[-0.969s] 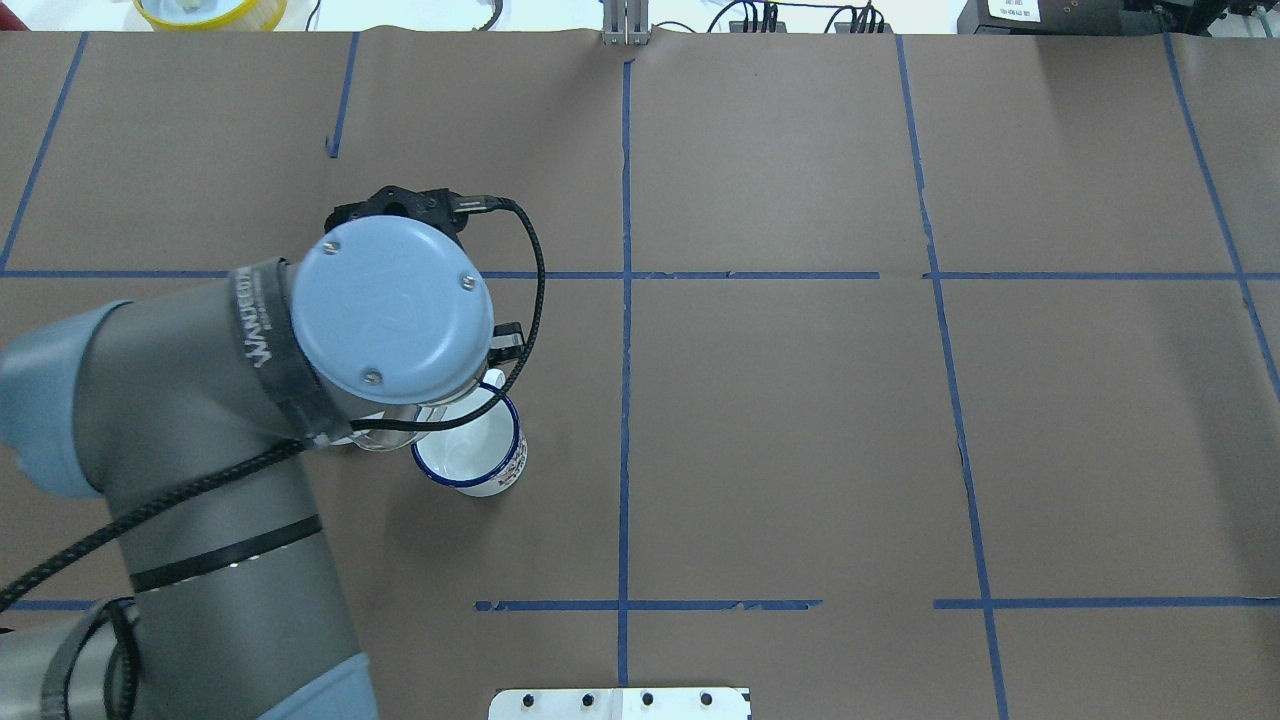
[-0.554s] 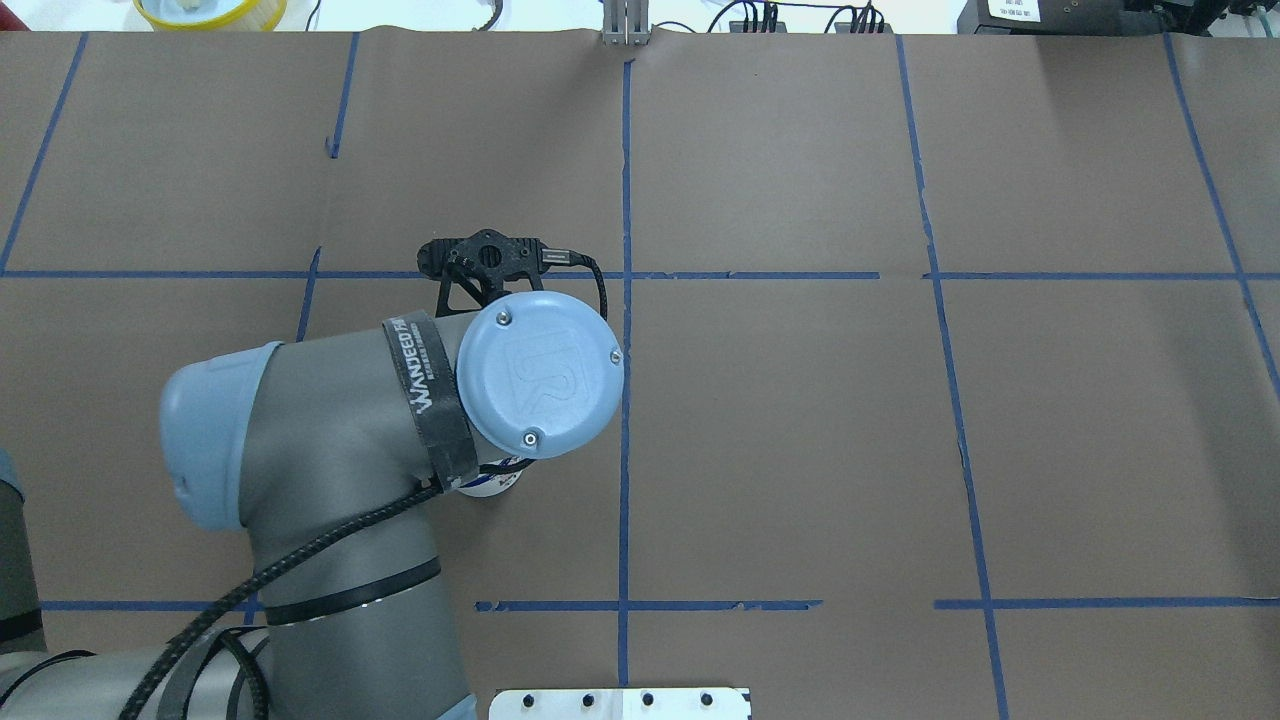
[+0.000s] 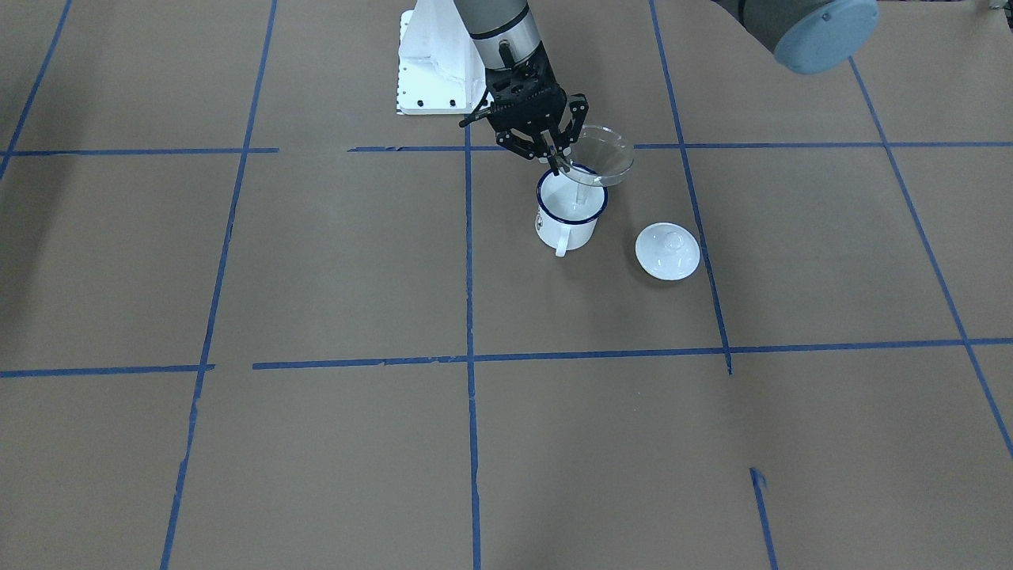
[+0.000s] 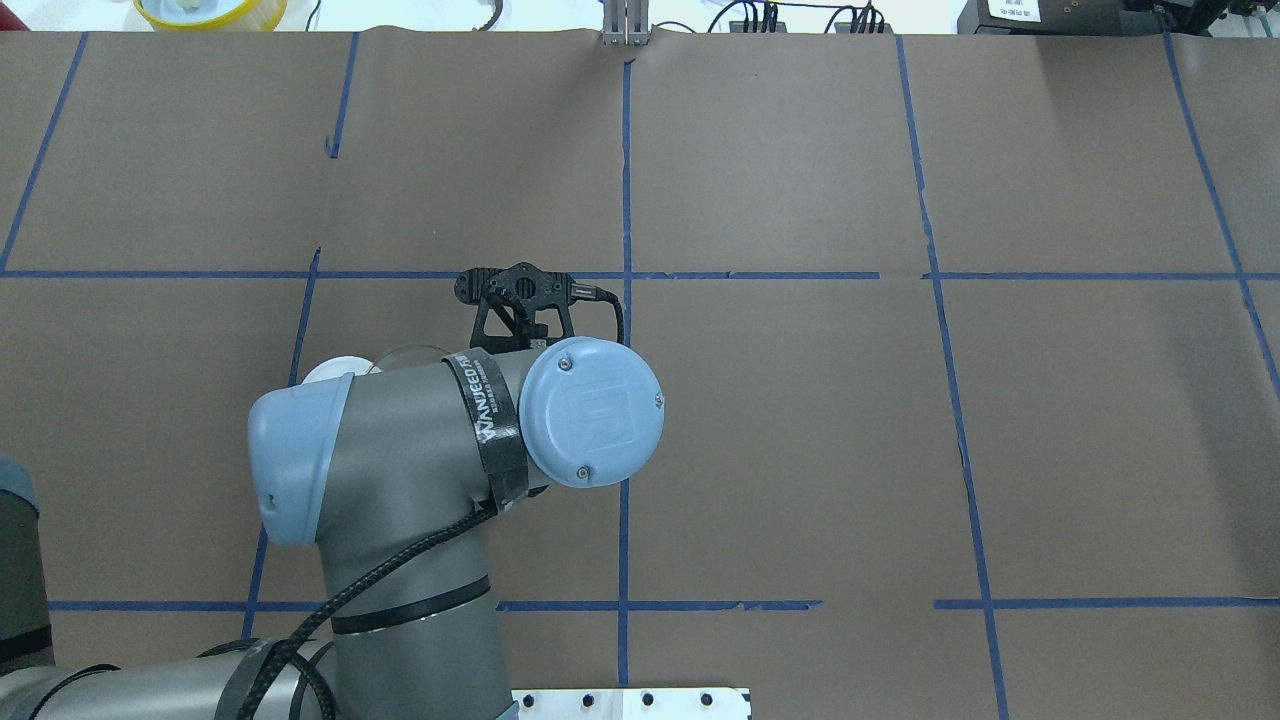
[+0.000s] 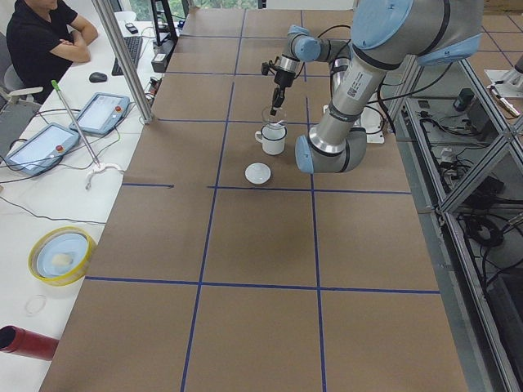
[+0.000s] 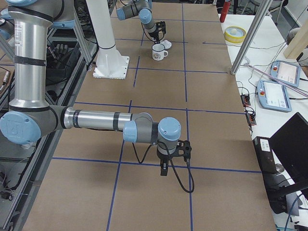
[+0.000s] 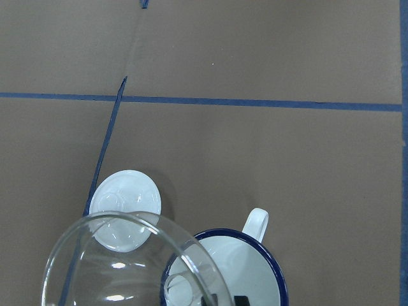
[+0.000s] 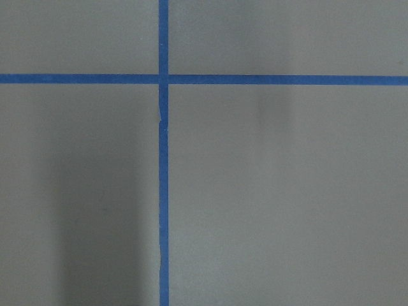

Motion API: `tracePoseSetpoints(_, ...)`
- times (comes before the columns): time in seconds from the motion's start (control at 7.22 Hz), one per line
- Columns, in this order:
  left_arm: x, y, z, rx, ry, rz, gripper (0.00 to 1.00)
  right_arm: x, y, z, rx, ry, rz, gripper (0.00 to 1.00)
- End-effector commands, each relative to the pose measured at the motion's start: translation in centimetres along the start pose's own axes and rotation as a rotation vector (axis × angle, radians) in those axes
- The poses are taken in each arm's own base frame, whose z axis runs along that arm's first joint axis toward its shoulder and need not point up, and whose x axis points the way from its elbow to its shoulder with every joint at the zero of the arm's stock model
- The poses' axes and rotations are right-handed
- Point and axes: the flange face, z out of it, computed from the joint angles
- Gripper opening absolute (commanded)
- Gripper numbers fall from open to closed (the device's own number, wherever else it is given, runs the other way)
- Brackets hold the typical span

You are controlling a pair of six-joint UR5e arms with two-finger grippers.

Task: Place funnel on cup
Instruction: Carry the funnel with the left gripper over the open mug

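The worktop (image 3: 316,261) is covered in brown paper, marked into large squares by blue tape (image 3: 468,261). Standing upright on it is the white cup (image 3: 568,214), its handle pointing away from the robot. A round white lid (image 3: 667,251) lies near the cup, on the robot's left. The arm's white base plate (image 3: 431,75) sits at the robot's edge.

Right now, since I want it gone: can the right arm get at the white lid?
Probably not easily: the lid lies beyond the cup, where the left claw holds the funnel, and the right claw is far off.

A black strap (image 4: 487,425) around the left arm (image 4: 390,450) reads "WANJEED"; its blue cap (image 4: 592,412) bears "UR"
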Motion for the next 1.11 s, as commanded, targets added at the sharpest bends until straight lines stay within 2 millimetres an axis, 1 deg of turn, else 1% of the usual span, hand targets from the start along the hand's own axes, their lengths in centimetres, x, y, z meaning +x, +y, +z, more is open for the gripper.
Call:
tracePoseSetpoints(0.0, 1.3, 0.9, 1.1, 0.010, -0.005, 0.043, 0.00, 0.0, 0.0, 0.0, 0.000, 0.000, 0.000, 1.00)
tracePoseSetpoints(0.14, 1.9, 1.1, 1.9, 0.005, -0.019, 0.050, 0.52, 0.0, 0.0, 0.0, 0.000, 0.000, 0.000, 1.00)
tracePoseSetpoints(0.28, 1.9, 1.1, 2.1, 0.013, -0.010, 0.047, 1.00, 0.0, 0.0, 0.0, 0.000, 0.000, 0.000, 1.00)
tracePoseSetpoints(0.55, 1.9, 0.9, 1.9, 0.029, -0.007, 0.046, 1.00, 0.0, 0.0, 0.0, 0.000, 0.000, 0.000, 1.00)
tracePoseSetpoints(0.83, 1.6, 0.6, 0.5, 0.038, 0.034, 0.037, 1.00, 0.0, 0.0, 0.0, 0.000, 0.000, 0.000, 1.00)
tracePoseSetpoints(0.97, 0.5, 0.2, -1.8, 0.049, 0.103, 0.020, 1.00, 0.0, 0.0, 0.0, 0.000, 0.000, 0.000, 1.00)
